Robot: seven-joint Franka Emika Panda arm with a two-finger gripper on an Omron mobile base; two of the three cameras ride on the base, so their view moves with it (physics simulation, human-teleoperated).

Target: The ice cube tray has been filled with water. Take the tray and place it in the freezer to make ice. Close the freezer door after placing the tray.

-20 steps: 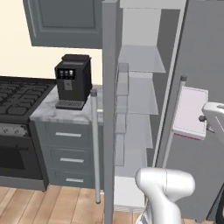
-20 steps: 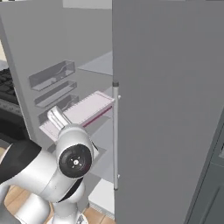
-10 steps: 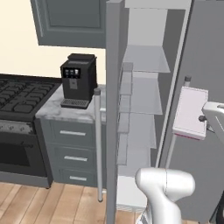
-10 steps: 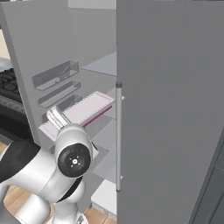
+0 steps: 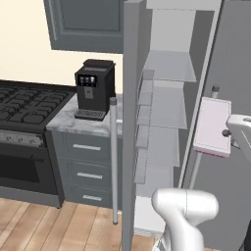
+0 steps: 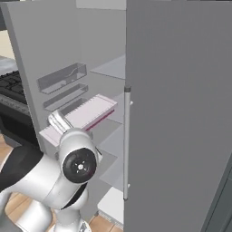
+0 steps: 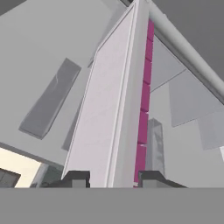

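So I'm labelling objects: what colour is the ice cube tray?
The ice cube tray has a whitish-pink top and a magenta rim, clearest in the hand view.

Ice cube tray [image 5: 212, 126] in gripper [image 7: 112, 178], before open freezer [image 5: 169, 98], right of freezer door [image 5: 129, 122]. Coffee machine [image 5: 94, 88] on counter [image 5: 68, 122] left of door; stove [image 5: 24, 104] further left.

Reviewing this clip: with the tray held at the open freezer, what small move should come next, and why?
Probably ease the ice cube tray forward over a pale shelf inside the freezer. The gripper is shut on its near end, the freezer door stands open, and the tray seems not yet to rest on any shelf.
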